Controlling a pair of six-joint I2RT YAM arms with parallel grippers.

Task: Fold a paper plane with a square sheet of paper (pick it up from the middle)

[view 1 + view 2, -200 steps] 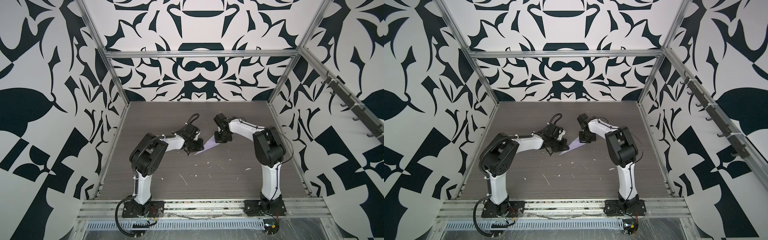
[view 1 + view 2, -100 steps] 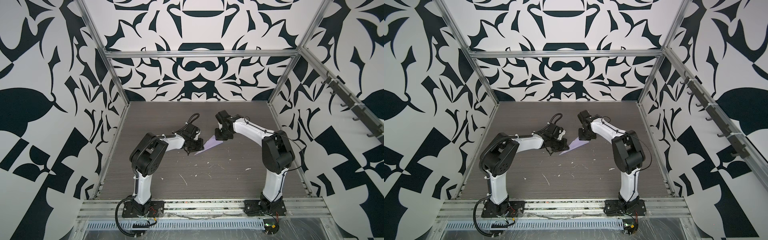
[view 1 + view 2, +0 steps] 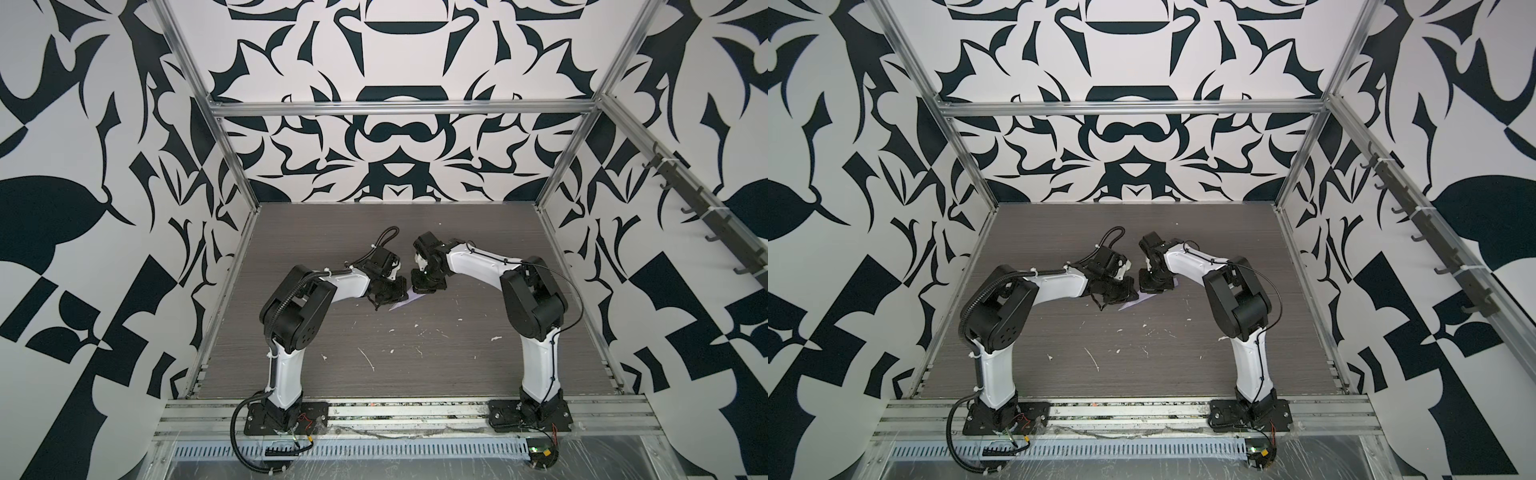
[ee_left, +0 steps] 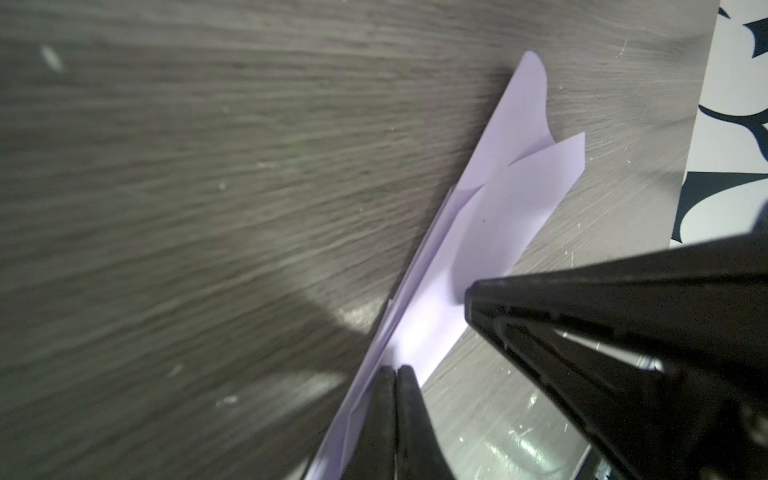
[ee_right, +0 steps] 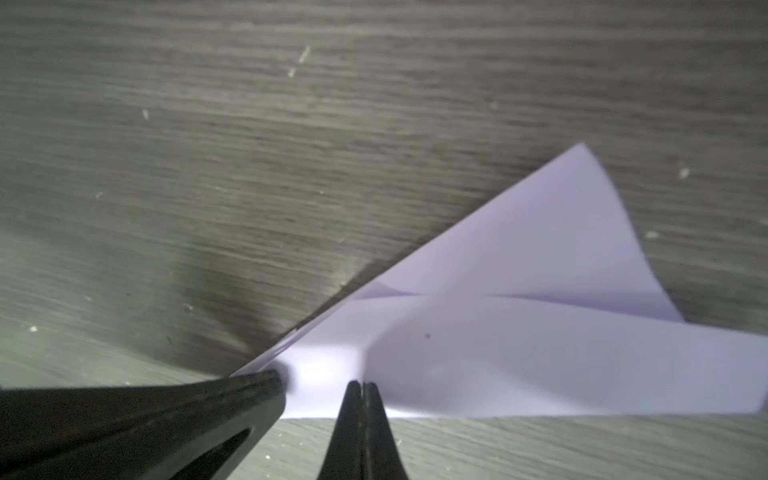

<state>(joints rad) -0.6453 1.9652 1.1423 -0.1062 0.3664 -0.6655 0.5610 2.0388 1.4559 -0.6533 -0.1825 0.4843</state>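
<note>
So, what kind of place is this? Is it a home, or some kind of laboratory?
Probably a lab robot cell: an aluminium frame holds black-and-white patterned walls around a grey tabletop, with the left arm and right arm bolted to a front rail.

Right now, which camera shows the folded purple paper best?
The left wrist view: the paper plane runs lengthwise across the frame, showing its stacked layers and both loose flaps. The right wrist view shows it large too, but blurred and cut by the frame edge. In both top views it is a small lilac sliver.
</note>
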